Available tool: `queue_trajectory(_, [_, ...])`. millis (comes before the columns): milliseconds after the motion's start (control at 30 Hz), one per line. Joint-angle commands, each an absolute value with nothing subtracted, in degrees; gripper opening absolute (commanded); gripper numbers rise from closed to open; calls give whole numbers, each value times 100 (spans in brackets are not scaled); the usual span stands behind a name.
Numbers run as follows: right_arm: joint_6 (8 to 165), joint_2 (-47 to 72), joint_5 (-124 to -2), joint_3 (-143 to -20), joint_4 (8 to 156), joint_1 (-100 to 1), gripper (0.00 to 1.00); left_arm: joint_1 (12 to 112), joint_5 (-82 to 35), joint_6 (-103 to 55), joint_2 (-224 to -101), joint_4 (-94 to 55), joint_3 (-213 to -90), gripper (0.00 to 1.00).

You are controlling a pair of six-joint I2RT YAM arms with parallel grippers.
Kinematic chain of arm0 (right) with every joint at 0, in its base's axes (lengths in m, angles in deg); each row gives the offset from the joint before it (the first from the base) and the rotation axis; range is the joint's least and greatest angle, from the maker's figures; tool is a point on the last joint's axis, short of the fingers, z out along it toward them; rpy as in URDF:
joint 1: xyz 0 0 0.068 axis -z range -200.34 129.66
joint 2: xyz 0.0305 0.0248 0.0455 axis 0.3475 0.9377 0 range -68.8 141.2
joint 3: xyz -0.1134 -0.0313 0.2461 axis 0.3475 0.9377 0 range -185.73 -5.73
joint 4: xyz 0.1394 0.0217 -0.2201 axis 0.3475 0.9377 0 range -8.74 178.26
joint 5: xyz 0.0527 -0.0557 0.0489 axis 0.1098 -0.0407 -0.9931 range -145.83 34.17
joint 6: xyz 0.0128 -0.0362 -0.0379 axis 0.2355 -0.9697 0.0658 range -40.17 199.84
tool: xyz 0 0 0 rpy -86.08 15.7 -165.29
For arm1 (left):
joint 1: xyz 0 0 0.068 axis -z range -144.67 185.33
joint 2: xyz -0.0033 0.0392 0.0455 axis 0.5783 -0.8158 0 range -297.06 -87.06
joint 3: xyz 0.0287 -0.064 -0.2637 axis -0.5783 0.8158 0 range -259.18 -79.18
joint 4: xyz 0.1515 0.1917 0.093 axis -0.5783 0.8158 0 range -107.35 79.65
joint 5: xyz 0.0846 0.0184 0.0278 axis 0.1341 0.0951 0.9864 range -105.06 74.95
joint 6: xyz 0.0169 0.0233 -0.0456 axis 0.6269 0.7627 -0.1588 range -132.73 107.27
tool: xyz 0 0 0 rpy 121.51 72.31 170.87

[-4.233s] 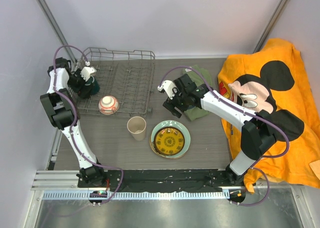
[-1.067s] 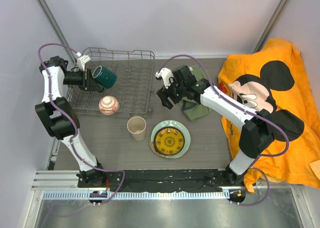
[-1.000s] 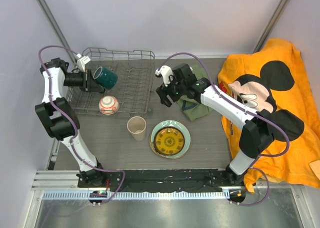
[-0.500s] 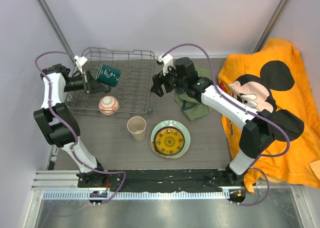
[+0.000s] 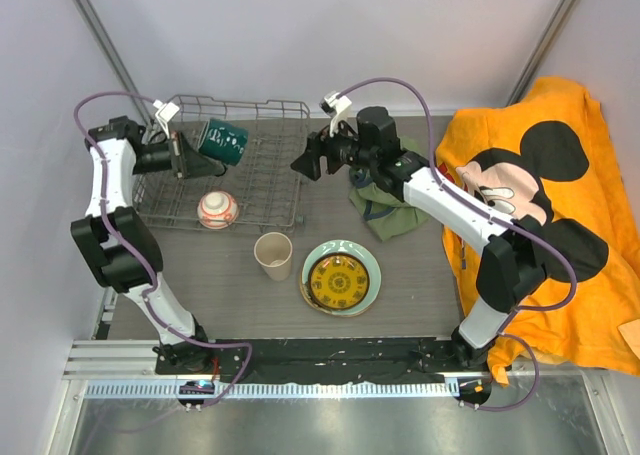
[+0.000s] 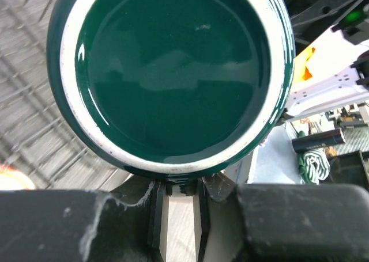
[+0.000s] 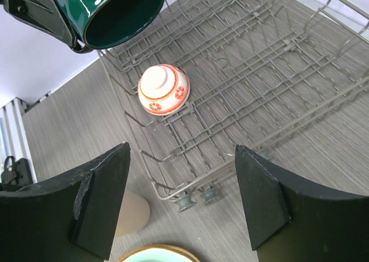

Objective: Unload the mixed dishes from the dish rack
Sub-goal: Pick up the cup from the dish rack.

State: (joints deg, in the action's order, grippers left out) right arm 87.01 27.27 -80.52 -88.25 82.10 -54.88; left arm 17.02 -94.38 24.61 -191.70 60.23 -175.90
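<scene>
My left gripper [image 5: 198,148] is shut on the dark green mug [image 5: 223,141], holding it tipped on its side above the dish rack [image 5: 262,165]. In the left wrist view the mug's white-ringed base [image 6: 173,72] fills the frame, and the fingers [image 6: 157,213] pinch a dark green part under it. A red-and-white bowl [image 5: 217,209] sits upside down in the rack, at the middle of its near edge. My right gripper [image 5: 304,165] hangs open and empty by the rack's right side. Its wrist view shows the rack [image 7: 248,60], the bowl [image 7: 164,89] and the mug [image 7: 115,11].
A beige cup [image 5: 273,255] stands on the table in front of the rack. A pale green plate [image 5: 368,267] carries a small yellow patterned plate [image 5: 337,281]. An olive-green cloth [image 5: 385,210] lies under the right arm, and an orange Mickey towel [image 5: 540,175] covers the right side.
The left arm lifted the mug out of the middle of the rack's left side and swung it rightwards over the rack. The right gripper moved up and left towards the rack's right side, still open.
</scene>
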Motion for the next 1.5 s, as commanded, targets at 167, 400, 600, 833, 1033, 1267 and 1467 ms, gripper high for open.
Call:
queue_trajectory(167, [9108, 2788, -8386, -9353, 7871, -5286, 78, 2311, -11015, 1593, -19244, 7784, -19009, 0])
queue_trajectory(400, [9818, 3007, -8949, -9502, 7371, -4908, 78, 3004, -11050, 1680, -19323, 7784, -18974, 0])
queue_trajectory(600, [10171, 3130, -9222, -9310, 6853, -4837, 74, 3462, -11042, 1768, -19359, 7775, -19229, 0])
queue_trajectory(833, [10540, 3183, -9441, -9195, 6422, -4802, 74, 3761, -11042, 1847, -19332, 7766, -19273, 0])
queue_trajectory(1033, [11024, 3192, -9723, -9011, 5763, -4802, 72, 4077, -11050, 1996, -19429, 7775, -19440, 0])
queue_trajectory(1267, [11682, 3359, -9942, -8879, 4981, -4802, 68, 4359, -11042, 2233, -19631, 7775, -19774, 0])
queue_trajectory(1467, [12516, 3482, -10136, -8729, 3997, -4732, 63, 4535, -11050, 2690, -19692, 7775, -19538, 0])
